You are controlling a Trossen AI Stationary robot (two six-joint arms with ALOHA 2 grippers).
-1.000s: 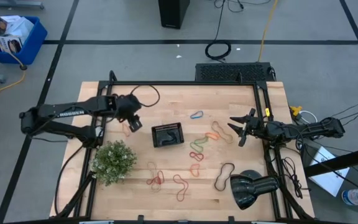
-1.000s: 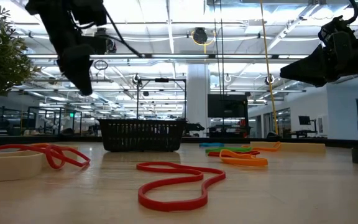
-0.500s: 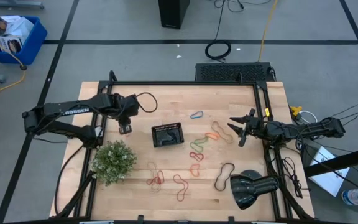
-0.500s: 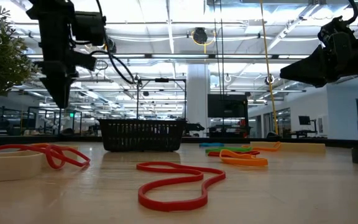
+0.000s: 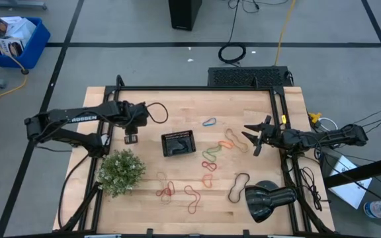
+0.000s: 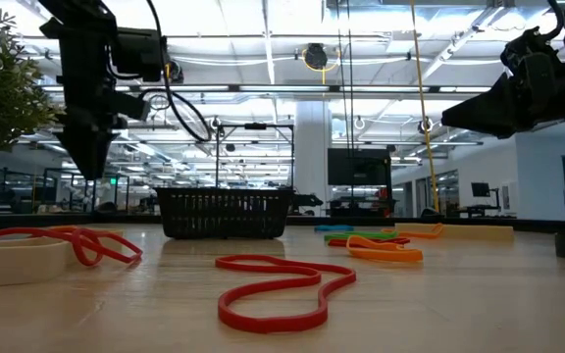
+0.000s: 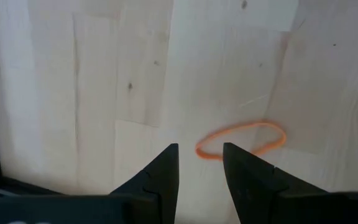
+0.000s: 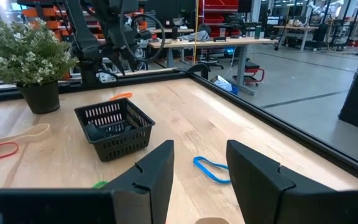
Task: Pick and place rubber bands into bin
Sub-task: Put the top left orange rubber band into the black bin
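Several rubber bands lie flat on the wooden table: a blue one (image 5: 209,122), tan and orange ones (image 5: 230,141), a green one (image 5: 210,154), red ones (image 5: 167,190) and a black one (image 5: 239,186). The bin (image 5: 178,143) is a small black mesh tray near the table's middle. To its left my left gripper (image 5: 131,137) points down, open, above an orange rubber band (image 7: 241,140). The band lies just ahead of the fingertips and nothing is between them. My right gripper (image 5: 251,137) waits open and level at the right, empty.
A potted green plant (image 5: 120,172) stands close to my left gripper, toward the near edge. A black lamp-like object (image 5: 266,200) lies at the near right corner. Black frame rails (image 5: 197,88) border the table. Bare wood stretches along the far side.
My left gripper has gone a little toward the table's left edge and down, over the orange band. It has tipped from a slant until it points nearly straight down, and its wrist has rolled. The bands and the bin have stayed put.
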